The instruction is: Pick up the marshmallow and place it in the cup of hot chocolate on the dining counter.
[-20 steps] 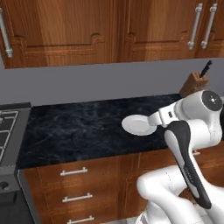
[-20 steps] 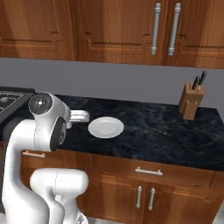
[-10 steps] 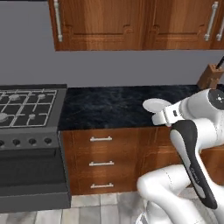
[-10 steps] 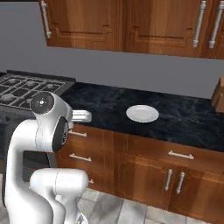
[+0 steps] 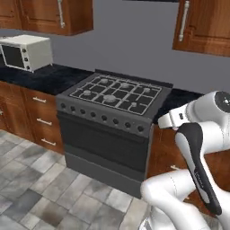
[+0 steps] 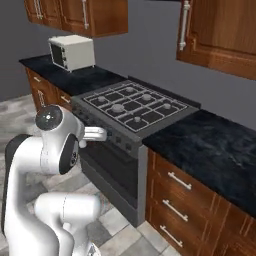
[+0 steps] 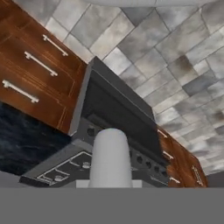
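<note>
I have the gripper (image 5: 162, 121) up at about 3 o'clock in the left base view, sticking out level from the white arm toward the front right corner of the stove (image 5: 114, 96). In the right base view the same hand sits at about 9 o'clock, just beside the stove's knob panel.

The jaws are together on the marshmallow (image 7: 110, 158). In the hand view it rises at 6 o'clock as a pale, round-topped block, close to the lens. I cannot make out the fingertips themselves beside it.

Past the marshmallow, the hand view takes in the dark oven door (image 7: 118, 116) through the centre. The grey tiled floor (image 7: 175, 57) spreads from 12 to 3 o'clock. Brown wood drawers (image 7: 35, 61) with steel bar handles fill 9 to 11 o'clock, and a strip of black veined counter (image 7: 26, 144) lies at 8 o'clock.

From the base, the stove's six burners sit centre frame. A cream microwave (image 5: 25, 51) stands on the black counter at 10 o'clock in the left base view. Wooden upper cabinets (image 6: 220, 35) hang at 1 o'clock in the right base view, above a second stretch of black counter with drawers at 4 o'clock.
</note>
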Available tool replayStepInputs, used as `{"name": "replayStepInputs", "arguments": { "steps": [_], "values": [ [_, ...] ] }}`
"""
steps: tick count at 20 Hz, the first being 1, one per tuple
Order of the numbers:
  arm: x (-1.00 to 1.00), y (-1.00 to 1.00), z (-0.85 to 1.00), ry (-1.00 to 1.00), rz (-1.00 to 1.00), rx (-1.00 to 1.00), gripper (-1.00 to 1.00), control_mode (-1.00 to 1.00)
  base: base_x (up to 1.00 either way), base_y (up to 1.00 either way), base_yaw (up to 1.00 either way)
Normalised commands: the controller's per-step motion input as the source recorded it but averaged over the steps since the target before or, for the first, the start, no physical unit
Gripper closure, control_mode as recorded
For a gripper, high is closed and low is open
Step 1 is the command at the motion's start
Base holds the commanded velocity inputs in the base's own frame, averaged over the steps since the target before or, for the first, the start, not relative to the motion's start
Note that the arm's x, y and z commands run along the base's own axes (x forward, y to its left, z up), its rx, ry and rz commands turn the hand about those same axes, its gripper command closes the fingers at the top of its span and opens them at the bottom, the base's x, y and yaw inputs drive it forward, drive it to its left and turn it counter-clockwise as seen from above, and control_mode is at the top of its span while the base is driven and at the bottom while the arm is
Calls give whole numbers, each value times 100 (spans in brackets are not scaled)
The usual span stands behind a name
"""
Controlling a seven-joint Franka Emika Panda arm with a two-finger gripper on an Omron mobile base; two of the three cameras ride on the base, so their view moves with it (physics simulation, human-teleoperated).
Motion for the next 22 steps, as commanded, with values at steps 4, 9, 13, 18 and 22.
{"name": "replayStepInputs", "arguments": {
  "steps": [4,9,13,18,22],
  "values": [
    [0,0,0,0,0,0,100,100,0,38,91],
    [0,0,0,0,0,0,100,100,0,3,100],
    [0,0,0,0,0,0,100,100,0,0,100],
    [0,0,0,0,0,0,100,100,0,0,100],
    [0,0,0,0,0,0,100,100,0,-1,100]
  ]
}}
